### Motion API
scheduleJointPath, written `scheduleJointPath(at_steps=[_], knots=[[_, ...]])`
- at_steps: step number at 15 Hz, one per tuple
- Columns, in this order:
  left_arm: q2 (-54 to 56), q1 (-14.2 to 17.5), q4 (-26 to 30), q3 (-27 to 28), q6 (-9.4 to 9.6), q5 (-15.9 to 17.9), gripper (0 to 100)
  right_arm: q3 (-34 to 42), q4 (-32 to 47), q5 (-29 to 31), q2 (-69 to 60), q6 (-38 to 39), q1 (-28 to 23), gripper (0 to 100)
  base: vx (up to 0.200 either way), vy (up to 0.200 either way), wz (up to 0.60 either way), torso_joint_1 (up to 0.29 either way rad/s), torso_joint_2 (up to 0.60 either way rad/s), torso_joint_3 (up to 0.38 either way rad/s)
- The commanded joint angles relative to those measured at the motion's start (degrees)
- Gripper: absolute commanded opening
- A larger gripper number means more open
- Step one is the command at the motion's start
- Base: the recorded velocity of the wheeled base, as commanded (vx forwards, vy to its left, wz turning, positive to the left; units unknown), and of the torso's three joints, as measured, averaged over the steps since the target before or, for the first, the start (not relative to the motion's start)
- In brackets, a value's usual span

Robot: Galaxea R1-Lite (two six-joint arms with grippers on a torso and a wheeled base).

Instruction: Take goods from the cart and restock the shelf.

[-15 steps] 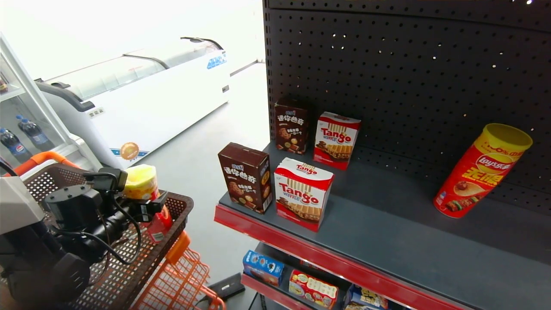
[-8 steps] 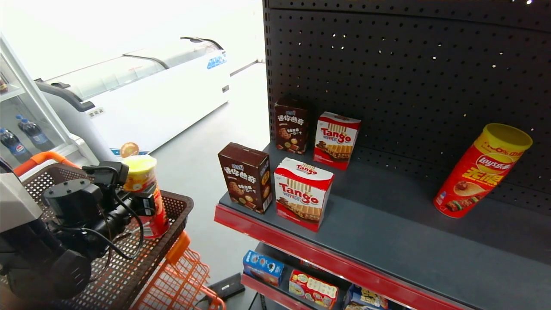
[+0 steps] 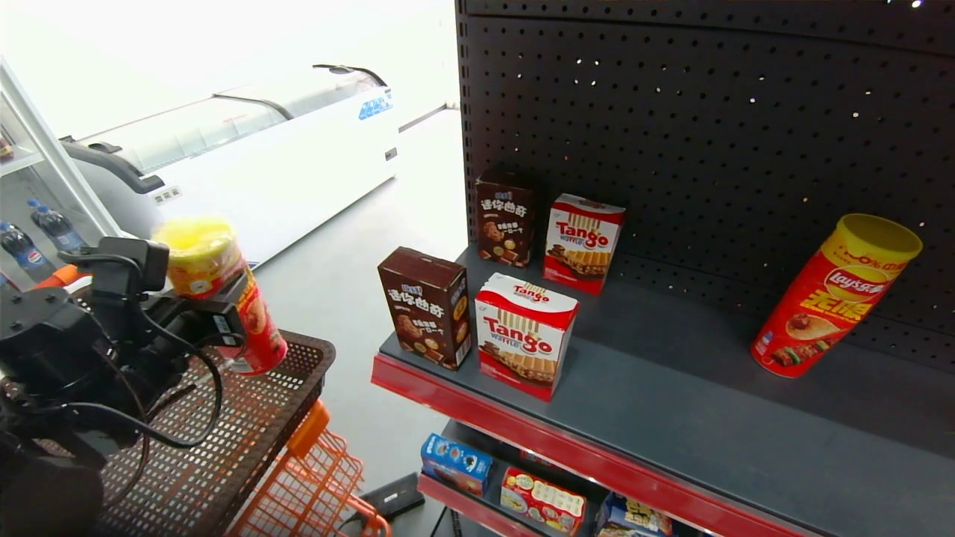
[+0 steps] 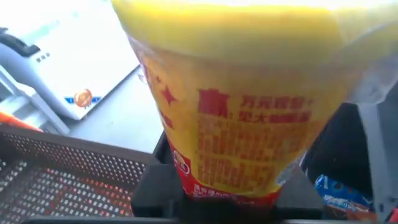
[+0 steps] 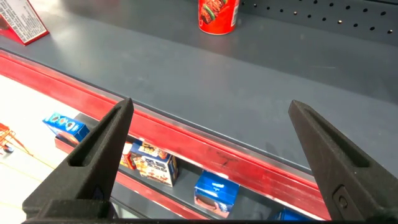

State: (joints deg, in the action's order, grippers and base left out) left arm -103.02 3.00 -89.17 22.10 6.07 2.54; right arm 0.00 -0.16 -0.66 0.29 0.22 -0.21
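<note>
Over the cart (image 3: 302, 380), your left gripper (image 3: 233, 322) has raised the chip can (image 3: 213, 276) within the last second. It sat low inside the mesh basket, and it now hangs clear above the rim, tilted a little, yellow lid uppermost. To my eye that means the pick is done and the carry across to the shelf (image 3: 671, 403) comes next; the bare stretch between the wafer box (image 3: 526, 332) and the other chip can (image 3: 835, 298) looks a likely spot. Your left fingers are clamped on the can's middle. Your right gripper (image 5: 210, 106) hangs over the shelf's front edge, jaws spread wide, holding nothing
</note>
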Motion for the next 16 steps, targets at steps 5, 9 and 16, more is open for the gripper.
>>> scheduleJointPath(at_steps=[5,9,16], knots=[[18.65,-6.08,8.14,-1.80,-0.53,11.88,0,0.00,-0.02,-0.04,0.06,0.04,0.03,100,0.000,0.000,0.00,0.000,0.00,0.000],[29.11,-16.62,31.25,4.71,-3.26,15.75,0,0.00,-0.02,-0.04,0.06,-0.04,0.03,100,0.000,0.000,0.00,0.000,0.00,0.000],[38.60,-23.30,55.07,14.46,-3.79,19.44,0,0.00,-0.02,-0.13,0.06,-0.04,0.03,100,0.000,0.000,0.00,0.000,0.00,0.000]])
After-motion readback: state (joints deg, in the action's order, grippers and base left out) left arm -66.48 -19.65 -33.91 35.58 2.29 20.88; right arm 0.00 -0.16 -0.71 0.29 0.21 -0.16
